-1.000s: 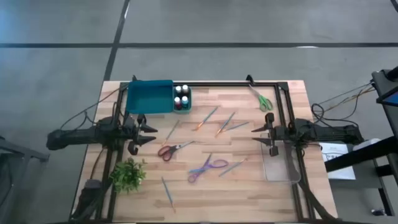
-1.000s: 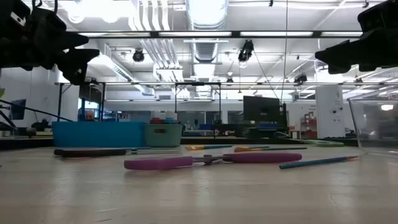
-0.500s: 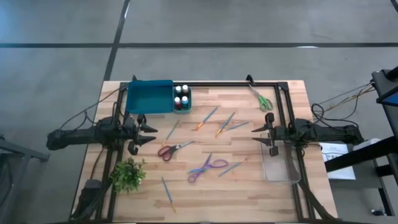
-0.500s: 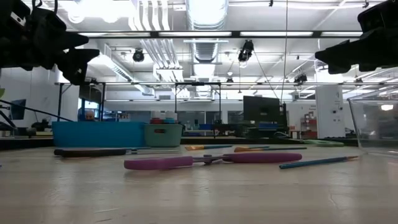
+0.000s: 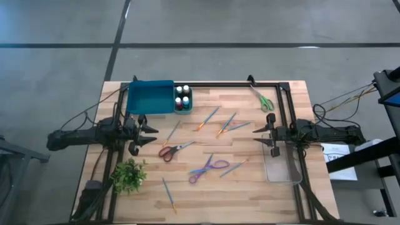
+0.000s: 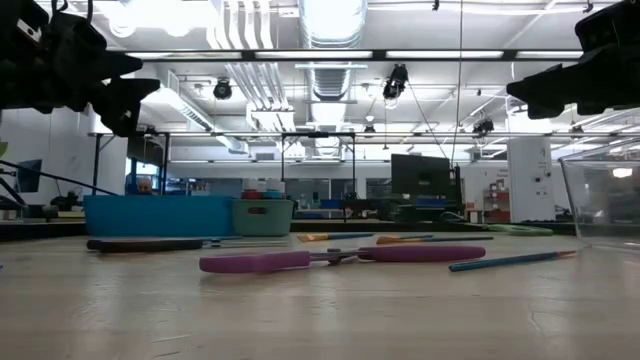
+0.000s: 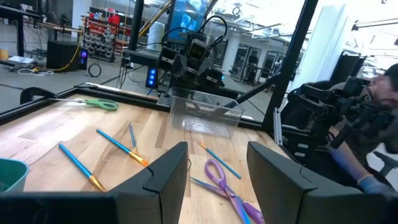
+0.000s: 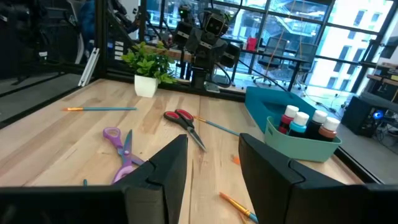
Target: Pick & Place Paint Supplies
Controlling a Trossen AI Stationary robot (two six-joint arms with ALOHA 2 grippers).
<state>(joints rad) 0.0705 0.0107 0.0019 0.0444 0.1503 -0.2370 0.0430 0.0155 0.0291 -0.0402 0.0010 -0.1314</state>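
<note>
Paintbrushes scattered flat on the wooden surface (image 5: 250,194), all between the two tools. Three (image 5: 209,117) (image 5: 226,124) (image 5: 238,127) clustered mid-surface, long axes slanted, running from the left tool's side up toward the far right corner. Another (image 5: 172,132) just beyond the left tool (image 5: 149,132), same slant. One (image 5: 234,167) nearer the right tool (image 5: 262,135), beside the purple scissors (image 5: 209,168). One (image 5: 169,194) lying apart near the front edge, close to the plant (image 5: 129,175), slanted the opposite way.
Left tool hovering above the surface's left side, fingers parted, grasping nothing. Right tool hovering at the right side over the clear bin (image 5: 281,167), fingers parted, empty.
Red scissors (image 5: 172,150) just past the left tool.
Against the earlier frames: nothing shifted, brushes and both tools in the same spots.
</note>
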